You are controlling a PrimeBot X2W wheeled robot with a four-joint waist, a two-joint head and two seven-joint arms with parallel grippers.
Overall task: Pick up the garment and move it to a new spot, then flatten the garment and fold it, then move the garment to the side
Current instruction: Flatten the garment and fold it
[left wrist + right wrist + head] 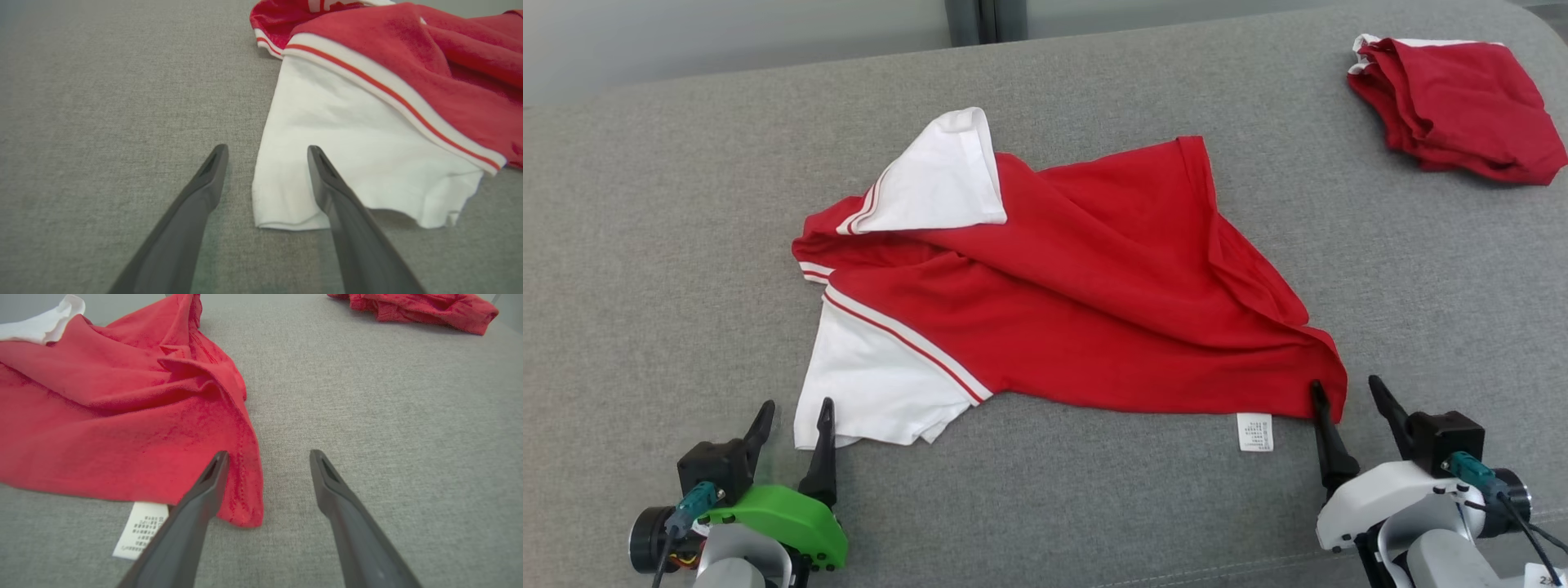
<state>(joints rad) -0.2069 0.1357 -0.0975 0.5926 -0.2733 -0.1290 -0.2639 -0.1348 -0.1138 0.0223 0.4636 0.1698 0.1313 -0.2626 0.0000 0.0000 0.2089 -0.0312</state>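
Observation:
The garment (pixel 1078 302) is a red T-shirt with white sleeves, lying rumpled and partly folded over itself in the middle of the grey surface. Its near white sleeve (pixel 359 151) reaches toward my left gripper (pixel 796 416), which stands open with the sleeve's corner between its fingers (pixel 267 151). The red hem corner (pixel 241 490) with a white care label (pixel 1254 431) lies at my right gripper (pixel 1346 392). That gripper is open too (pixel 267 457), its left finger over the hem corner, its right finger over bare fabric surface.
A second red garment (pixel 1458 106) lies folded at the far right corner of the grey upholstered surface (pixel 686 245), also seen as a red packet (pixel 412 308) in the right wrist view. The surface's back edge meets a pale wall behind.

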